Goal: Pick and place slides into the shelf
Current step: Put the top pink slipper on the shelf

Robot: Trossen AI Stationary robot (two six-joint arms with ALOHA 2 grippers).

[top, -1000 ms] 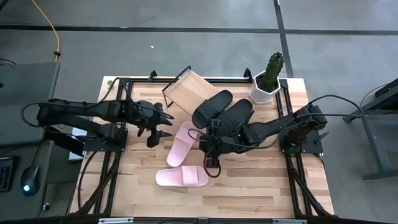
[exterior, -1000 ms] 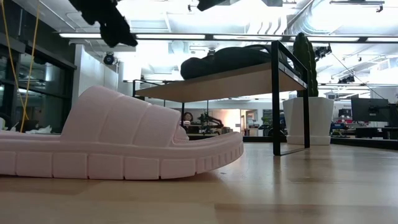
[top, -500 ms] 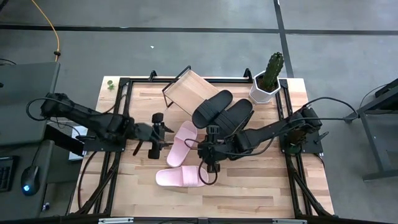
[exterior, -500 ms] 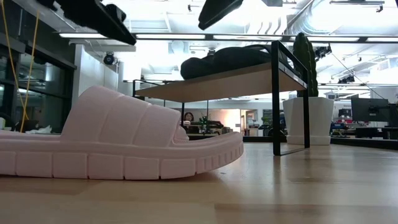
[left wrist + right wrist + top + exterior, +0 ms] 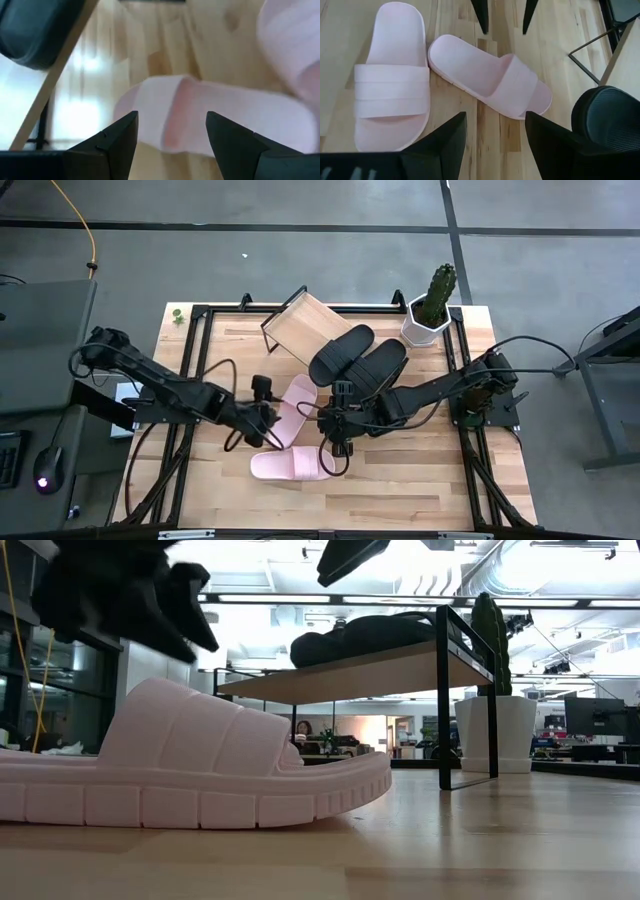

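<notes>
Two light pink slides lie on the table: one slanted (image 5: 293,410) (image 5: 490,80), one nearer the front edge (image 5: 292,464) (image 5: 392,75) (image 5: 190,770). Two black slides (image 5: 340,352) (image 5: 378,365) rest on the shelf (image 5: 300,322), a slanted wooden board on a black frame (image 5: 440,690). My left gripper (image 5: 270,422) (image 5: 170,135) hovers open just left of the slanted pink slide (image 5: 170,117), touching nothing. My right gripper (image 5: 332,425) (image 5: 495,135) is open on the slide's right side, above the table.
A white pot with a cactus (image 5: 428,310) (image 5: 490,730) stands at the shelf's right end near the far edge. Black rails (image 5: 190,380) run along the table's left and right sides. Bare wood (image 5: 400,480) lies toward the near right corner.
My left gripper has swung right and toward the near edge, coming down close to the slanted pink slide. My right gripper shifted slightly left and lower early on, then held still. Both stayed open. The slides have not moved.
</notes>
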